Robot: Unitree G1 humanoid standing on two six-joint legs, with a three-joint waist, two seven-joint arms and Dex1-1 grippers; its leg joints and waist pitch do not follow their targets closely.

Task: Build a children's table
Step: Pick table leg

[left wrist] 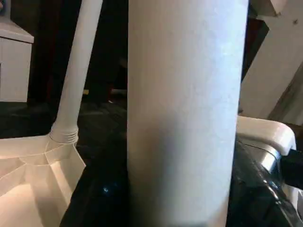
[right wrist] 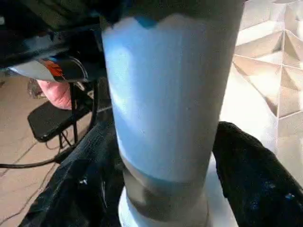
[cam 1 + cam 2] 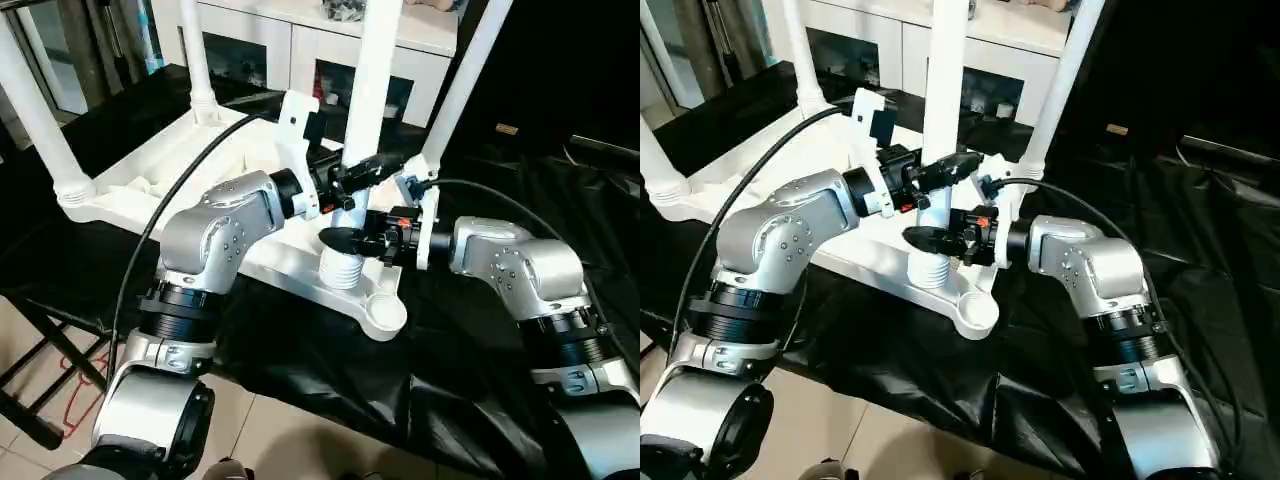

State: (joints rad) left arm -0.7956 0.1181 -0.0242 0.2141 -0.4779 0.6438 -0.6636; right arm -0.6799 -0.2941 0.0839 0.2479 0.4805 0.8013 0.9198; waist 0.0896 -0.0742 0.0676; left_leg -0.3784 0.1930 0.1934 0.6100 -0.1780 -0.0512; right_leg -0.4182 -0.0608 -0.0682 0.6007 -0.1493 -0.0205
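Table: The children's table (image 3: 200, 165) lay upside down on a black cloth (image 3: 480, 330), with its ribbed underside facing up.
Legs: Four white legs stood up from the corner sockets. The near leg (image 3: 372, 70) was the one being worked on, and its ridged foot sat in the near socket (image 3: 345, 268).
Left gripper: The left gripper (image 3: 362, 172) was closed around the near leg, higher up. Its black fingers were about half open because the leg filled the gap.
Right gripper: The right gripper (image 3: 350, 238) was at the same leg, low down, just above the ridged foot. Its fingers stood wide on both sides of the leg. I could not tell for sure if they were squeezing it.
How it would handle: The leg looked light, hard and smooth, so it could slip when turned. It looked stiff, not bendy.
Where to hold: Low on the leg, near the socket, seemed the best place to push or twist. A second hold higher up would keep it straight.
Behind: A white cabinet (image 3: 300, 40) stood at the back.
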